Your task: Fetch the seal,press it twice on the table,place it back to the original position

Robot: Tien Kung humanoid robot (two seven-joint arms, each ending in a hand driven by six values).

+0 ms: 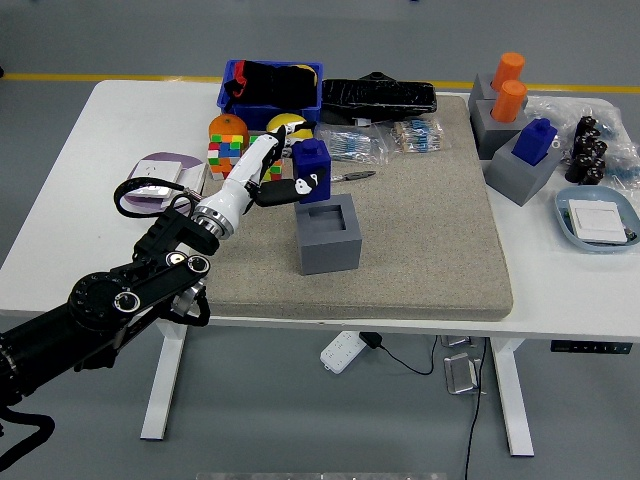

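My left hand (pixel 283 176) is shut on the blue seal (pixel 311 167) and holds it in the air, up and to the left of its grey holder block (pixel 327 233). The block's square socket (pixel 326 216) shows bare on top. The block stands on the beige mat (pixel 420 230) near its middle. My black left arm (pixel 130 295) comes in from the lower left. My right arm is out of view.
Rubik's cubes (pixel 226 157), an orange (pixel 227 125) and a yellow fruit (pixel 285 123) lie behind the hand. A blue bin (pixel 270 85) sits at the back. At the right stand grey blocks with orange seals (pixel 509 85) and another blue seal (pixel 535 140), plus a light-blue tray (pixel 597 220).
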